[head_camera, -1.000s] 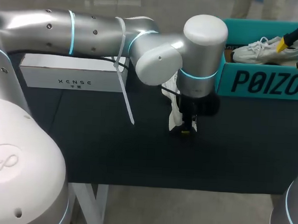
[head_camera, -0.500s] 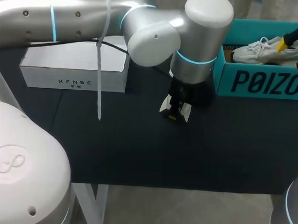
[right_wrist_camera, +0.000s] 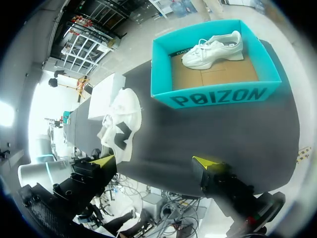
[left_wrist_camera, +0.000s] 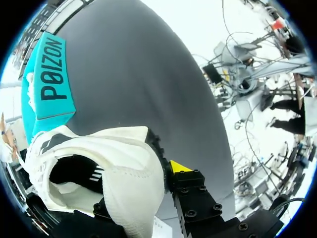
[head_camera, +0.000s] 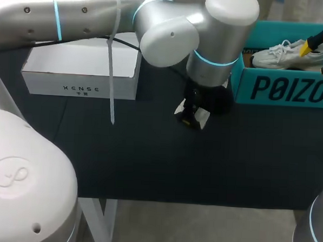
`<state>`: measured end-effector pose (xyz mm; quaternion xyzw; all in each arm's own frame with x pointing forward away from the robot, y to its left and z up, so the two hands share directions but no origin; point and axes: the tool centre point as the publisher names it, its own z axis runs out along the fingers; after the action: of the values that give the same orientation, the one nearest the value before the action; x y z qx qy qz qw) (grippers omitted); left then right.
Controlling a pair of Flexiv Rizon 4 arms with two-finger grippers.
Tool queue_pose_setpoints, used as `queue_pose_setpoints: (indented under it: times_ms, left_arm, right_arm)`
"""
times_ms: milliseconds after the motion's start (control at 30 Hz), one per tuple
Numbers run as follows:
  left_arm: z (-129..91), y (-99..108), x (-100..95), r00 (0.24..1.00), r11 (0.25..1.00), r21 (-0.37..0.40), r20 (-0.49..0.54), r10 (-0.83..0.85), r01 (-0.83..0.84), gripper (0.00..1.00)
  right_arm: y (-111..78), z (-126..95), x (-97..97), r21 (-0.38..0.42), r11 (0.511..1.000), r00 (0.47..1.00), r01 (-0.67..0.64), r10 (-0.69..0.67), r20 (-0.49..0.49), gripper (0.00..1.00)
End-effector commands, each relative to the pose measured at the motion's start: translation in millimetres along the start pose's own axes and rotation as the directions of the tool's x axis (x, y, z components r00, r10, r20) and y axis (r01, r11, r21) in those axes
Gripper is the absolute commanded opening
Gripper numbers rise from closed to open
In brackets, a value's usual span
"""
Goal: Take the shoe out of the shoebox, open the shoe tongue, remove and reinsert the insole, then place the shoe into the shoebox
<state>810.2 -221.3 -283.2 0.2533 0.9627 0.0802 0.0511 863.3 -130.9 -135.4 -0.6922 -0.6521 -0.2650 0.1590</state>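
Two yellow-tipped fingers of the left gripper [head_camera: 192,116] clamp a white shoe [left_wrist_camera: 124,163] by its collar, one finger hidden behind it, over the black table [head_camera: 148,158] beside the teal shoebox [head_camera: 282,86], which holds a second shoe [head_camera: 287,53], while the right gripper [right_wrist_camera: 156,161] hangs spread and empty.

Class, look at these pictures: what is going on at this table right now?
The left gripper is shut on a white shoe, holding it upright over the dark table, just beside the teal shoebox. A second white shoe lies inside the shoebox. The right gripper hangs open over the table, holding nothing.
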Motion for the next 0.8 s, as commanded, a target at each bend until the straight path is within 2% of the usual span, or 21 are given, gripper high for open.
queue_pose_setpoints:
  times_ms: [33, 67, 133, 567, 600, 633, 667, 800]
  left_arm:
    - [-14.5, 33.2, -25.0, 0.972, 0.974, -0.010, -0.070, 0.226, -0.228, 0.00]
    - [-19.3, 44.7, -30.1, 0.945, 0.952, 0.041, -0.115, 0.306, -0.303, 0.00]
    - [-29.2, 63.1, -44.9, 0.961, 0.970, 0.050, -0.130, 0.243, -0.238, 0.00]
    - [-29.2, 63.1, -44.9, 0.961, 0.970, 0.050, -0.130, 0.243, -0.238, 0.00]
    - [-26.6, 65.3, -46.8, 0.932, 0.948, 0.060, -0.169, 0.319, -0.314, 0.00]
    - [-27.1, 71.4, -53.4, 0.934, 0.952, 0.089, -0.182, 0.306, -0.294, 0.00]
    - [-26.9, 77.2, -57.2, 0.919, 0.936, 0.065, -0.175, 0.352, -0.346, 0.00]
    - [-32.3, 109.2, -77.7, 0.902, 0.916, 0.085, -0.157, 0.402, -0.393, 0.00]
  right_arm:
    - [0.6, 0.4, -0.1, 0.002, 1.000, 1.000, 0.000, 0.000, 0.001, 1.00]
    - [0.6, 0.4, -0.1, 0.002, 1.000, 1.000, 0.000, 0.000, 0.001, 1.00]
    - [0.6, 0.4, -0.1, 0.002, 1.000, 1.000, 0.000, 0.000, 0.001, 1.00]
    - [0.6, 0.4, -0.1, 0.002, 1.000, 1.000, 0.000, 0.000, 0.001, 1.00]
    - [0.6, 0.4, -0.1, 0.002, 1.000, 1.000, 0.000, 0.000, 0.001, 1.00]
    - [0.6, 0.4, -0.1, 0.002, 1.000, 1.000, 0.000, 0.000, 0.001, 1.00]
    - [0.6, 0.4, -0.1, 0.002, 1.000, 1.000, 0.000, 0.000, 0.001, 1.00]
    - [0.6, 0.4, -0.1, 0.002, 1.000, 1.000, 0.000, 0.000, 0.001, 1.00]
